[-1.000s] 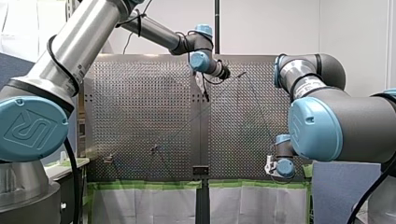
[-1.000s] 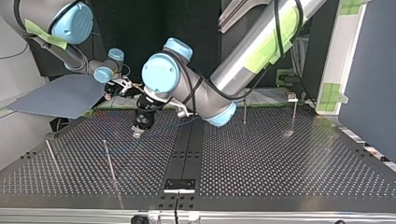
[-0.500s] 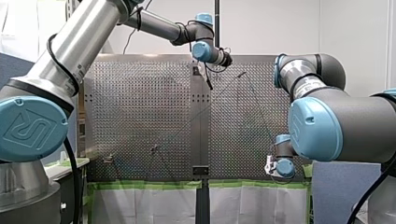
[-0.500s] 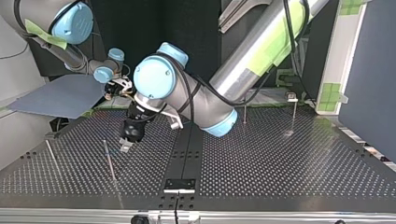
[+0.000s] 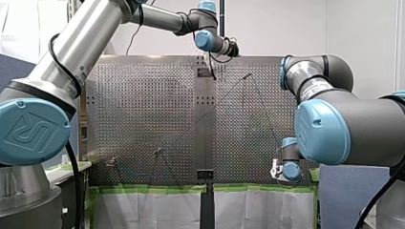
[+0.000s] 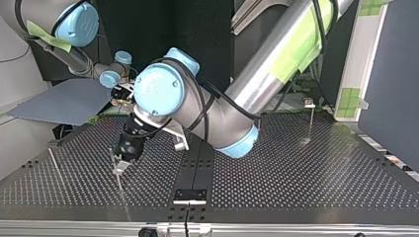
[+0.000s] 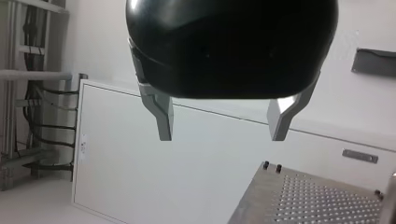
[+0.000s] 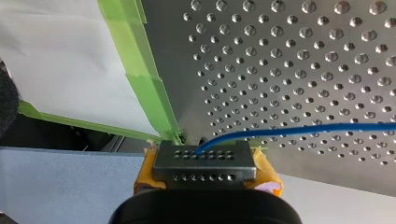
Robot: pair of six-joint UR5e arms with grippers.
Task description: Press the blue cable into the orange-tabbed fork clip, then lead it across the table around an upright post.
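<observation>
The blue cable (image 8: 299, 130) comes out from between the yellow pads of my right gripper (image 8: 204, 152), which is shut on its end at the table's taped edge. In the front view my right gripper (image 5: 275, 170) sits at the near right edge, and the cable (image 5: 267, 125) shows as a thin line over the plate. My left gripper (image 7: 222, 139) is open, nothing between its metal fingers. In the top view my left gripper (image 6: 119, 167) hangs right beside a thin upright post (image 6: 118, 180). No orange-tabbed clip is clear enough to pick out.
A second thin post (image 6: 54, 164) stands at the top view's left, and a post with a small grey head (image 6: 310, 111) at its right. A black strip (image 6: 197, 163) runs down the perforated table's middle. Green tape (image 8: 148, 88) lines the edge by my right gripper.
My left arm has swung toward the top view's near left, bringing its gripper from mid-table up to the thin post. My right arm has stayed still.
</observation>
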